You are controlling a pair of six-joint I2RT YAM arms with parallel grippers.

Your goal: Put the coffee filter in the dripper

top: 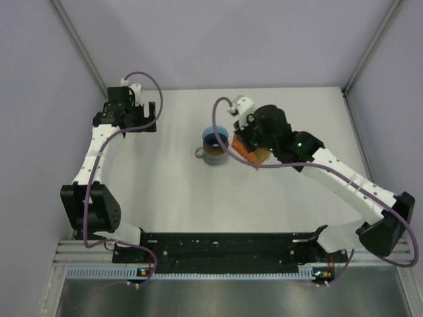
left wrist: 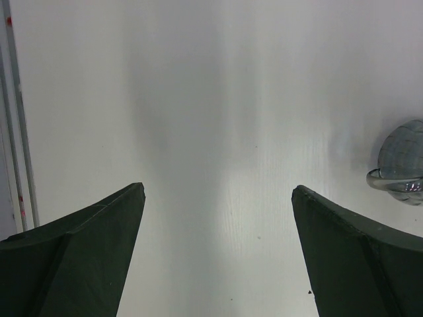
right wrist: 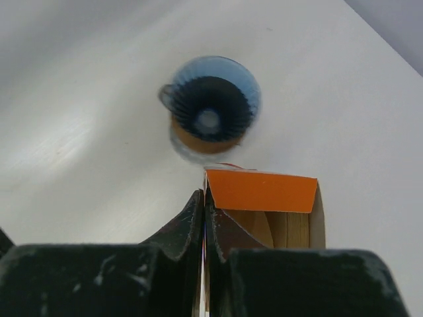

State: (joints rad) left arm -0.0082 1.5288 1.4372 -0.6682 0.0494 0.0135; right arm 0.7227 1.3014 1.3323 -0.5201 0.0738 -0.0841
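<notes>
Pale walls enclose the white table (top: 165,191). Mid-table, the dripper (right wrist: 211,105) tops a mug (top: 213,158). The right end effector (right wrist: 204,198) is pinched closed at the orange pack (right wrist: 261,190), coffee filter (right wrist: 291,228) seemingly inside; the left end effector (left wrist: 218,189) gapes wide.

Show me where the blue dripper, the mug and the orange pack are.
dripper (right wrist: 211,100), right wrist view, on its dark ribbed inner wall.
mug (right wrist: 198,142), right wrist view, on the brown rim showing under the dripper.
orange pack (right wrist: 261,191), right wrist view, on its orange top flap.
</notes>
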